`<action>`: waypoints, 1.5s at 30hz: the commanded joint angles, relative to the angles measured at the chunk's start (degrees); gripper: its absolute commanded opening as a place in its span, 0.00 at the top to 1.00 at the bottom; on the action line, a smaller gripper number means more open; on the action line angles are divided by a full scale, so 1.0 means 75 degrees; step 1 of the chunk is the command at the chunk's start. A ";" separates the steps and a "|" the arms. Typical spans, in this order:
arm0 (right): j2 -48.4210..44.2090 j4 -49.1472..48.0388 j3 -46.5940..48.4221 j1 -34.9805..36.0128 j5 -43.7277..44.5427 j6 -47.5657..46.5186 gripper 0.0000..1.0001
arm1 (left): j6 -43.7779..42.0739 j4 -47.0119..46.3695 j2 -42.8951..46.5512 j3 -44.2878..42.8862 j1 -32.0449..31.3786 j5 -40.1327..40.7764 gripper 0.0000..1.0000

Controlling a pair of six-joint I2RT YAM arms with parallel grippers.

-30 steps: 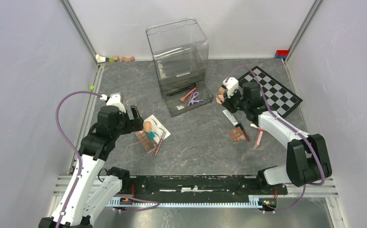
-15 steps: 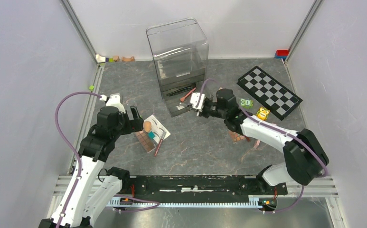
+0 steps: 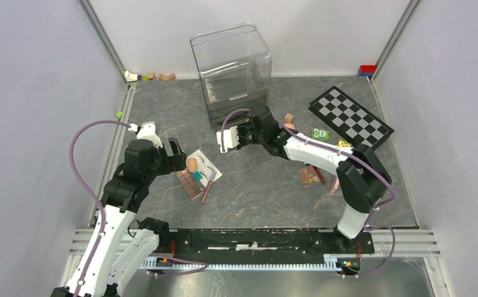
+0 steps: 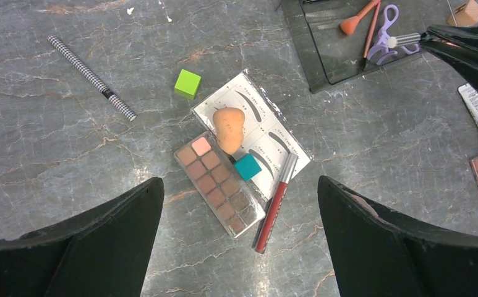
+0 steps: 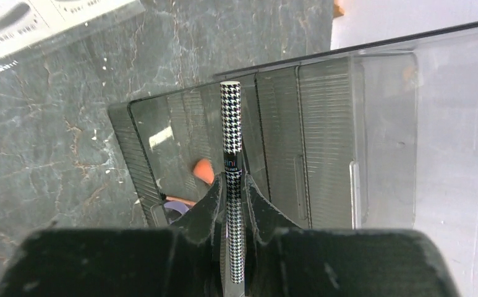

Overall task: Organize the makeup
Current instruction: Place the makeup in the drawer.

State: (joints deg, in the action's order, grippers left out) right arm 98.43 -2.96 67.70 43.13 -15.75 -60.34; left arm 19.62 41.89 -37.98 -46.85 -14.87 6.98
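Nearest, the left gripper (image 4: 239,179) is kept with jaws spread wide above the brown palette (image 4: 217,182), peach sponge (image 4: 228,129) and eyebrow card (image 4: 267,117). Farther back, a houndstooth pencil (image 5: 231,130) is clamped in the right gripper (image 5: 235,185), held over the open drawer (image 5: 323,142), where lilac scissors (image 4: 384,31) are seen.

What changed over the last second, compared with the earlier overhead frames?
The right gripper swung left from beside the black-and-white checkerboard to above the open smoky drawer of the clear plastic organizer, shut on a thin houndstooth-patterned pencil. No grasp or release is visible. The left gripper stayed open over the brown eyeshadow palette, peach sponge and white eyebrow card, all unmoved.
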 commanded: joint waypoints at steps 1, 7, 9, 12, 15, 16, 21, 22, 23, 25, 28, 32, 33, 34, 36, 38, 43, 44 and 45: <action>0.0643 0.0556 0.0813 0.0026 0.0514 -0.0994 0.99 | 0.0091 -0.0231 0.0103 -0.0006 0.0026 0.0161 0.00; 0.1566 0.0758 0.1480 0.0026 0.0433 -0.0864 1.00 | 0.0091 -0.0195 0.0179 -0.0011 0.0026 0.0228 0.00; 0.1834 0.0780 0.1615 0.0026 0.0451 -0.0851 1.00 | 0.0091 -0.0200 0.0196 -0.0011 0.0026 0.0241 0.00; 0.2109 0.0840 0.1795 0.0017 0.0503 -0.0836 1.00 | 0.0101 -0.0195 0.0234 -0.0017 0.0026 0.0263 0.00; 0.2315 0.0822 0.1845 0.0014 0.0596 -0.0830 1.00 | 0.0103 -0.0195 0.0240 -0.0011 0.0027 0.0276 0.00; 0.2382 0.0834 0.1858 0.0014 0.0659 -0.0837 1.00 | 0.0103 -0.0197 0.0247 -0.0011 0.0026 0.0282 0.00; 0.2667 0.0862 0.1959 -0.0013 0.0891 -0.0799 0.98 | 0.0103 -0.0196 0.0232 -0.0013 0.0026 0.0279 0.00; 0.2703 0.0861 0.1974 -0.0021 0.0935 -0.0777 0.97 | 0.0103 -0.0195 0.0218 -0.0011 0.0026 0.0281 0.00; 0.2756 0.0857 0.1986 -0.0032 0.0943 -0.0755 0.96 | 0.0103 -0.0195 0.0217 -0.0012 0.0026 0.0279 0.00; 0.2820 0.0863 0.2029 -0.0044 0.0963 -0.0715 0.94 | 0.0112 -0.0197 0.0215 -0.0011 0.0026 0.0276 0.00; 0.2912 0.0849 0.2070 -0.0064 0.1046 -0.0683 0.90 | 0.0109 -0.0197 0.0217 -0.0011 0.0026 0.0282 0.00; 0.3003 0.0852 0.2135 -0.0091 0.1143 -0.0642 0.85 | 0.0113 -0.0195 0.0215 -0.0011 0.0026 0.0288 0.00; 0.3013 0.0849 0.2141 -0.0097 0.1141 -0.0639 0.82 | 0.0115 -0.0197 0.0214 -0.0011 0.0026 0.0290 0.00; 0.3028 0.0840 0.2152 -0.0103 0.1140 -0.0620 0.79 | 0.0115 -0.0203 0.0214 -0.0011 0.0026 0.0288 0.00; 0.3034 0.0840 0.2175 -0.0101 0.1141 -0.0596 0.76 | 0.0115 -0.0198 0.0212 -0.0014 0.0026 0.0294 0.00; 0.3000 0.0839 0.2188 -0.0114 0.1110 -0.0561 0.75 | 0.0115 -0.0196 0.0199 -0.0012 0.0026 0.0289 0.00; 0.2812 0.0817 0.2200 -0.0126 0.1049 -0.0465 0.72 | 0.0115 -0.0203 0.0171 -0.0011 0.0026 0.0276 0.00; 0.2740 0.0808 0.2200 -0.0137 0.1052 -0.0441 0.72 | 0.0115 -0.0195 0.0166 -0.0015 0.0026 0.0283 0.00; 0.2662 0.0803 0.2189 -0.0138 0.1047 -0.0400 0.72 | 0.0115 -0.0196 0.0176 -0.0011 0.0026 0.0276 0.00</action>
State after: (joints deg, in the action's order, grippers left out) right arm 120.75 3.84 82.11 42.33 -7.33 -64.55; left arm 19.64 41.87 -36.73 -46.83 -14.87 8.51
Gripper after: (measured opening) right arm 0.276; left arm 0.996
